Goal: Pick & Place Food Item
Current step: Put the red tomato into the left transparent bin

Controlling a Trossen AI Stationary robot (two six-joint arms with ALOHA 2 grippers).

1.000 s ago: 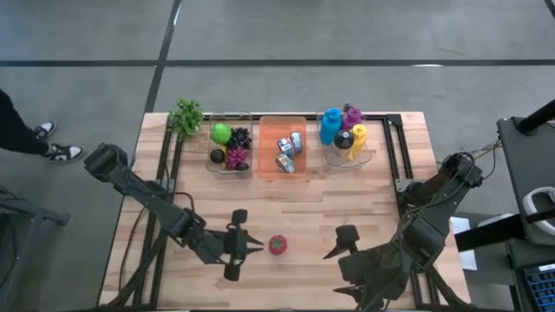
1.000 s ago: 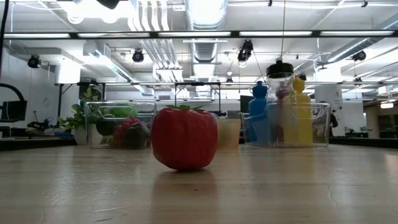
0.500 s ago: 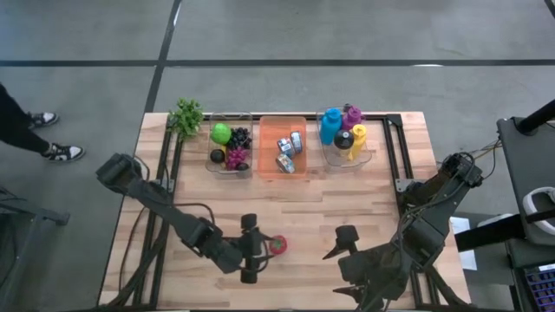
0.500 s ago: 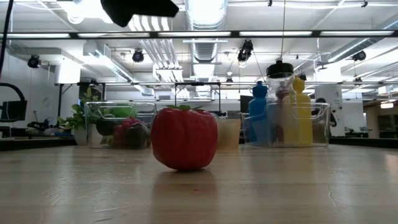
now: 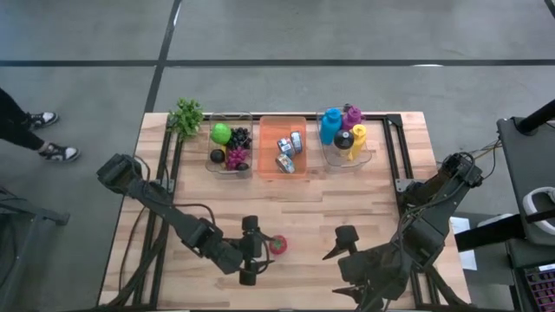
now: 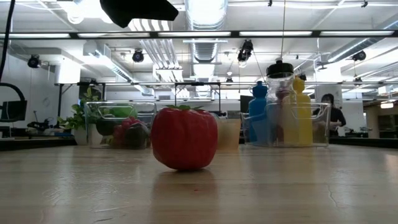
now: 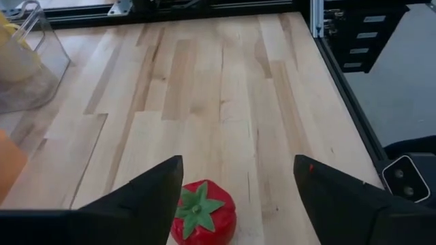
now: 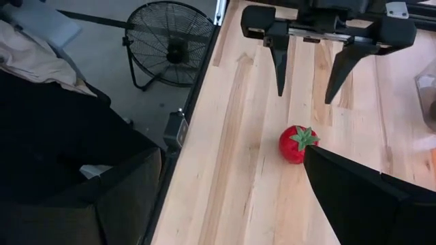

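- The red tomato (image 5: 277,244) stands on the wooden table (image 5: 303,208), in the front part, about in the middle between the two arms. It is upright, with its green leaves on top, and it rests on the wood by itself.
- The left gripper (image 5: 257,250) is just beside the tomato, on its left side in the high view. Its fingers are spread apart, one before and one behind the tomato's line, and nothing is held between them. In the left wrist view the tomato (image 7: 202,214) sits between the two dark fingers (image 7: 146,197), closer to one of them; I cannot tell if it touches.
- The right gripper (image 5: 342,245) waits near the front edge, to the right of the tomato and apart from it. Its fingers are wide apart and they hold nothing.
- In the right wrist view the left gripper (image 8: 304,75) points down above the table with the fingers spread, and the tomato (image 8: 296,143) is a little in front of them.
- At the far side of the table three containers stand in a row: a clear bin with fruit (image 5: 230,146), an orange tray (image 5: 283,146) with small cans, and a clear bin with bottles (image 5: 345,136).
- A small green plant (image 5: 186,116) stands at the far left corner.
- On the floor beyond the table's left edge, a person's shoes (image 5: 47,135) show.
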